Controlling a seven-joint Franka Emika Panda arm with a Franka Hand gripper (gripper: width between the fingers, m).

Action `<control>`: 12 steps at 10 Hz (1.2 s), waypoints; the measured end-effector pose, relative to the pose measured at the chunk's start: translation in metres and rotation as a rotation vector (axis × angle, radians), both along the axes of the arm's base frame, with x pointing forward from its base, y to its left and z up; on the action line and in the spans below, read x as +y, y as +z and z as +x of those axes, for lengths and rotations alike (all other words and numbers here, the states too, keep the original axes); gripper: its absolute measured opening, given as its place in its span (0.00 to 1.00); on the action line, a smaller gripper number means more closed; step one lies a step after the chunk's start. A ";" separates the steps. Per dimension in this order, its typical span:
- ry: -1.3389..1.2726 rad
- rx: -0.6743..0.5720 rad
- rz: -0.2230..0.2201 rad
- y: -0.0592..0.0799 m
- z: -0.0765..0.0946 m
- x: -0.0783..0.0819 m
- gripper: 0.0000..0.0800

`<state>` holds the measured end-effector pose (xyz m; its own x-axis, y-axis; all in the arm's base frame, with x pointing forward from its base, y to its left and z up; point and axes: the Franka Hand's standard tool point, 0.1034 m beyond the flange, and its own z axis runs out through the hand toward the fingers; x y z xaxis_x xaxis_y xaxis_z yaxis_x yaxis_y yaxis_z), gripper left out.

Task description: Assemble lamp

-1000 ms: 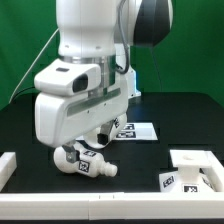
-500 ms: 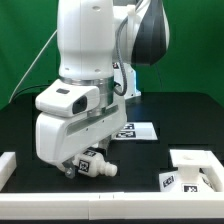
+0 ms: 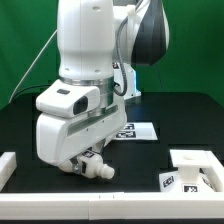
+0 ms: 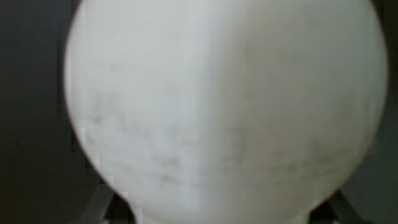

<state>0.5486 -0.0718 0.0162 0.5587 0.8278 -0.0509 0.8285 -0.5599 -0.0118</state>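
Note:
The white bulb (image 3: 95,165) lies on its side on the black table at the front left. Only its neck and a tag show from under the hand. My gripper (image 3: 78,166) is down over it, and the hand's body hides most of the fingers. In the wrist view the bulb's rounded body (image 4: 222,105) fills the picture and sits between the jaws. The fingertips do not show clearly, so I cannot tell whether they press on it. The flat square base (image 3: 195,168) with tags lies at the front right. The shade is mostly hidden behind the hand.
The marker board (image 3: 137,130) lies on the table behind the hand. A white raised rim (image 3: 10,166) runs along the exterior view's left and the front edge. The white robot pedestal (image 3: 122,78) stands at the back.
The hand has come down over the bulb and now covers its round body. In the last half second the arm has stayed put and the bulb's neck has shifted slightly.

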 end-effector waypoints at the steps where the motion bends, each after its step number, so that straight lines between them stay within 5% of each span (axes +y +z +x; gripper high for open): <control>1: 0.112 0.003 -0.014 0.006 0.002 0.000 0.42; 4: 0.554 0.020 -0.033 0.022 0.007 0.001 0.42; 8: 0.784 0.049 -0.043 0.020 0.005 -0.006 0.42; 10: 1.133 0.091 -0.052 0.031 -0.008 -0.030 0.42; 12: 1.370 0.133 -0.017 0.035 -0.023 -0.052 0.42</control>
